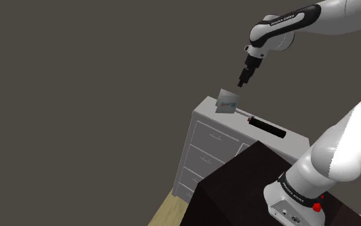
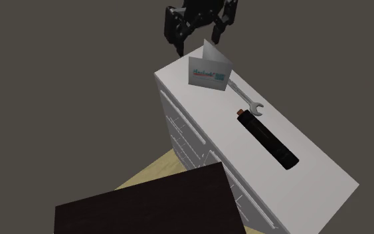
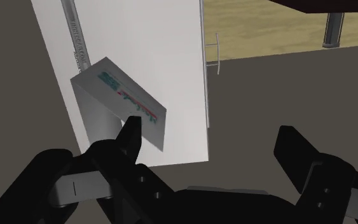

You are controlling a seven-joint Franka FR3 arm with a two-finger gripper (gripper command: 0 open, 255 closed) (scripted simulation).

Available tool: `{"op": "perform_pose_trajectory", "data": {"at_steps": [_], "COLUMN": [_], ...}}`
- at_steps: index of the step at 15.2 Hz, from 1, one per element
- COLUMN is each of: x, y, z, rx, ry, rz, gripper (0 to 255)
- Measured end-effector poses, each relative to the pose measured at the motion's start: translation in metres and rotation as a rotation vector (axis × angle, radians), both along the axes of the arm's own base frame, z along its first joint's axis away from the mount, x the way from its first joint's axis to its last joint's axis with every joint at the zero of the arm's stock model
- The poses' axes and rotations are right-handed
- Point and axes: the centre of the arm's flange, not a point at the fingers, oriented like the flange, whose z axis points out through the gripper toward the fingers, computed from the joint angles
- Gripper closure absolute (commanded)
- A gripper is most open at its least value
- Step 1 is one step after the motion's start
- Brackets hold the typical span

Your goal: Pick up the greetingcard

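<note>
Hand (image 1: 241, 82) (image 2: 197, 36) (image 3: 210, 130) is released: we see both black fingers spread wide w/ nothing btwn them, hanging in the air above the greeting card (image 1: 227, 101) (image 2: 209, 72) (image 3: 123, 98) and apart from it. The card is white w/ teal and red print on its face, folded and standing up on its edges at one end of the worktop, near the corner. Just beside it lies a grey wrench (image 2: 248, 101) (image 3: 74, 35), flat, its open head pointing away from the card. Next along, near the wrench head, we see a black cylinder w/ a red tip (image 1: 265, 126) (image 2: 266, 139), also lying flat, approx. in line w/ the worktop's long side. All three sit on a white drawer cabinet (image 1: 204, 147) (image 2: 311, 166); drawer fronts w/ handles show on its side. Below it is light wood floor (image 1: 166, 208) (image 2: 152, 169), and the dark stand (image 1: 236, 186) (image 2: 145, 206) is close by the cabinet. Backdrop is plain dark grey.
</note>
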Motion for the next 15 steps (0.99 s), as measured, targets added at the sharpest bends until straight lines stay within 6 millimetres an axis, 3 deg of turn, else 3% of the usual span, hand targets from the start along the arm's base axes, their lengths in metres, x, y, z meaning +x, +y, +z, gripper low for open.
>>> {"op": "perform_pose_trajectory", "data": {"at_steps": [15], "x": [0.109], "y": [-0.108], "z": [-0.12], "rx": [0.004], "ry": [0.037], "rz": [0.132], "gripper": [0]}}
